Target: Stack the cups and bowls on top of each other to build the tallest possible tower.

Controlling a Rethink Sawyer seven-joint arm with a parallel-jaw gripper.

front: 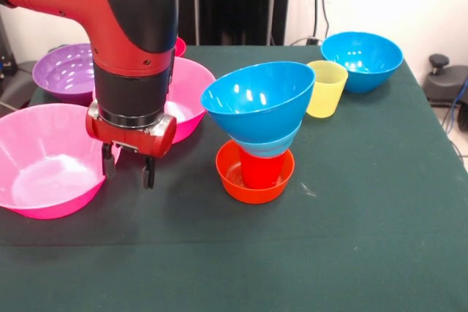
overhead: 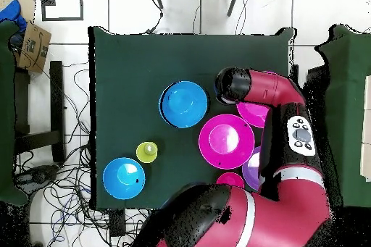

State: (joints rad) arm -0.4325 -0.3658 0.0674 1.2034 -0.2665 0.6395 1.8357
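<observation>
The tower point(front: 257, 133) stands mid-table: a small orange bowl point(front: 252, 182), a red cup point(front: 261, 169), a small light-blue bowl point(front: 269, 145) and a large blue bowl point(front: 257, 99) on top, tilted down to the left. From overhead only the blue bowl point(overhead: 184, 103) shows. My gripper point(front: 129, 168) hangs open and empty left of the tower, just above the cloth beside a large pink bowl point(front: 44, 158). The arm's end point(overhead: 233, 85) hides it overhead. A yellow cup point(front: 325, 89) stands upright right of the tower.
A second pink bowl point(front: 189, 96) sits behind the gripper, a purple bowl point(front: 66, 71) far left and a small red bowl point(front: 180, 46) behind the arm. Another large blue bowl point(front: 362, 60) is at the far right. The table's edge point(front: 439, 118) runs along the right.
</observation>
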